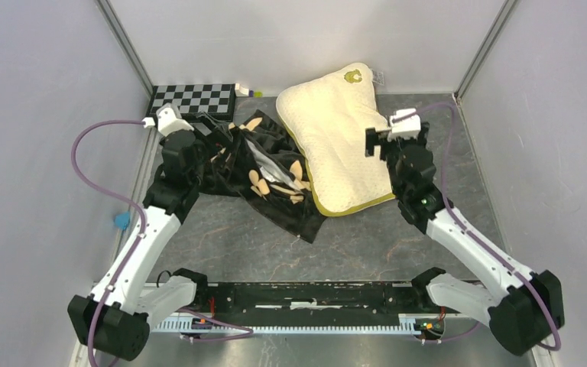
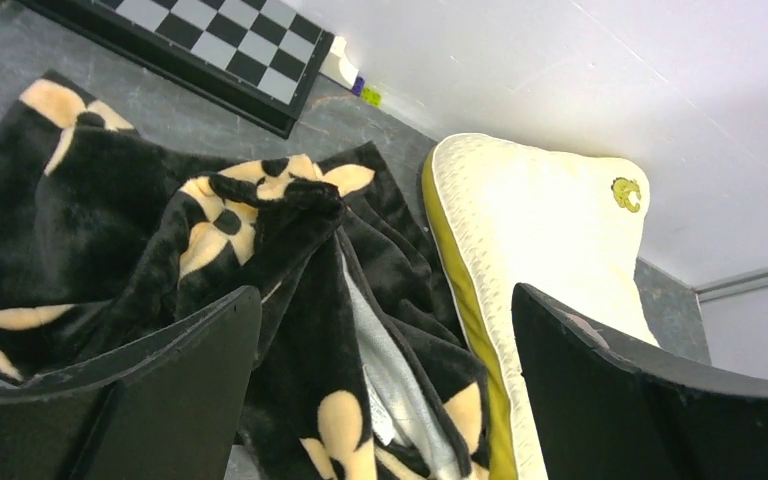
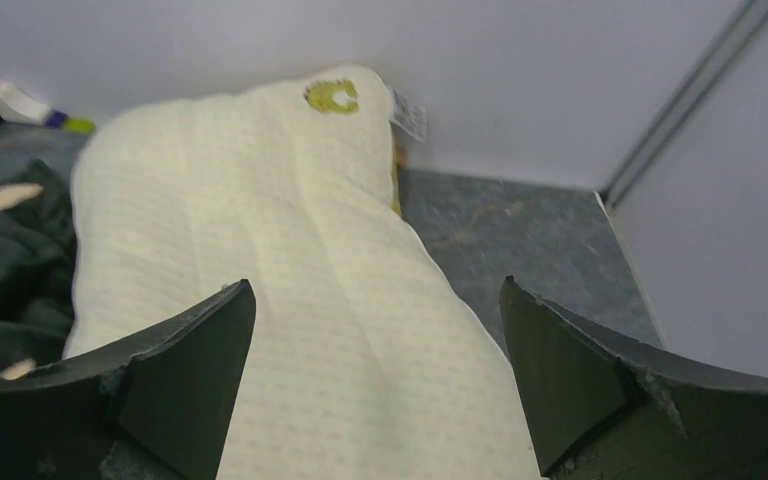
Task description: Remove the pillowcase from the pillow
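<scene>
The cream-yellow quilted pillow (image 1: pixel 338 141) lies bare at the back centre of the table, its logo corner towards the back wall. The black pillowcase (image 1: pixel 264 172) with tan motifs lies crumpled to its left, touching the pillow's olive edge. My left gripper (image 1: pixel 208 153) is open and empty over the pillowcase's left part; in the left wrist view the gripper (image 2: pixel 385 295) frames the pillowcase (image 2: pixel 290 300), with the pillow (image 2: pixel 550 230) to the right. My right gripper (image 1: pixel 378 145) is open and empty over the pillow's right edge; the right wrist view shows the gripper (image 3: pixel 376 284) above the pillow (image 3: pixel 290 240).
A black-and-white checkerboard (image 1: pixel 192 98) lies at the back left, with a small white item (image 1: pixel 246 92) beside it. Grey walls close in the back and both sides. A small blue object (image 1: pixel 122 222) sits at the table's left edge. The arm bases stand at the near edge.
</scene>
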### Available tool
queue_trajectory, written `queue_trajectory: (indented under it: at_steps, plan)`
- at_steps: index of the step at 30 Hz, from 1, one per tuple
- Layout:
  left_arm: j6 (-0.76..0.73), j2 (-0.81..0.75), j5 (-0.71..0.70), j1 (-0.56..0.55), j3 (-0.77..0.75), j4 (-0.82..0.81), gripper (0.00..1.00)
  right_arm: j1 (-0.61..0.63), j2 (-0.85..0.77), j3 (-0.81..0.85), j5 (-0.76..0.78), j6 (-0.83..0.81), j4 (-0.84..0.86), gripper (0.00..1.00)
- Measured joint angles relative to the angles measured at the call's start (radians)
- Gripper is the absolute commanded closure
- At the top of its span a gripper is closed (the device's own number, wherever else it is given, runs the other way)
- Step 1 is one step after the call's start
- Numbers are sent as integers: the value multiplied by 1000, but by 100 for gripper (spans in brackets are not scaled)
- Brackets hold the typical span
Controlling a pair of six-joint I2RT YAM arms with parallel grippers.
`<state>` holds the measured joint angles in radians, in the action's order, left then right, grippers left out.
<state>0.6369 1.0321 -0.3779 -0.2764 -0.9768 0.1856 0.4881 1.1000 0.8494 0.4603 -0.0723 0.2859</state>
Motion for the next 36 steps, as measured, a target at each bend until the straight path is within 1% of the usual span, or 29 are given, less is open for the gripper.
queue_trajectory:
  at_steps: [2, 5, 8, 11, 16, 19, 22, 27, 32, 36]
  plan:
    - [-43, -52, 15, 0, 50, -43, 0, -3, -74, -124, 37, -24, 31, 2]
    - [-100, -74, 21, 0, 101, -93, 0, -28, -134, -231, 66, -34, 50, 2]
    - [-159, -64, 21, 0, 164, -151, 0, -87, -156, -314, 72, -18, 76, 2]
    - [-226, -61, 36, 0, 267, -224, 0, -121, -178, -459, 67, -2, 161, 2]
    - [-329, -62, 45, 0, 470, -354, 0, -124, -208, -701, 68, -14, 261, 2]
    - [-391, -36, 32, 0, 562, -446, 0, -124, -190, -784, 81, -53, 354, 2]
    - [-449, 32, 3, 1, 614, -536, 0, -124, -129, -835, 105, -101, 496, 2]
    - [-523, 114, -9, 18, 632, -654, 0, -126, 42, -838, 154, -162, 740, 2]
    - [-534, 205, 27, 90, 638, -786, 0, -163, 136, -838, 174, -185, 874, 3]
    - [-534, 275, 74, 119, 638, -810, 0, -182, 176, -838, 200, -187, 1021, 3]
